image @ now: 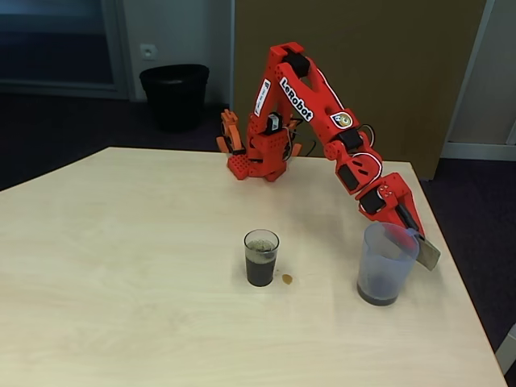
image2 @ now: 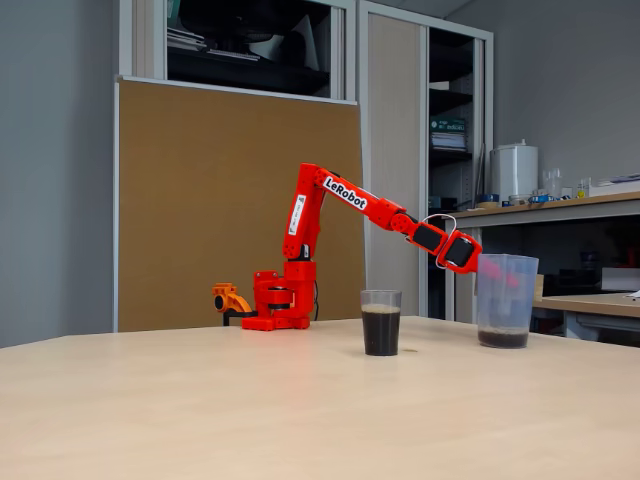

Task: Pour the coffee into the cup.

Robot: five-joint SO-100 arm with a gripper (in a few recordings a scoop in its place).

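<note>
In a fixed view the cup (image: 261, 258), mostly full of coffee (image: 260, 268), stands mid-table; a brown drop (image: 287, 279) lies at its 3 o'clock; the gripper (image: 409, 234) meets the jug (image: 385, 264) at its handle, whether clamped I cannot tell; in another fixed view the cup (image2: 381, 322) stands at 9 o'clock of the jug (image2: 505, 300).

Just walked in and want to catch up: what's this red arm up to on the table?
The red arm reaches down to a translucent jug standing upright on the table, its gripper at the jug's rim and handle side. Only a little coffee sits in the jug's bottom. The cup, standing apart from the jug, is well over half full of dark liquid. A small brown drop lies beside the cup.
</note>
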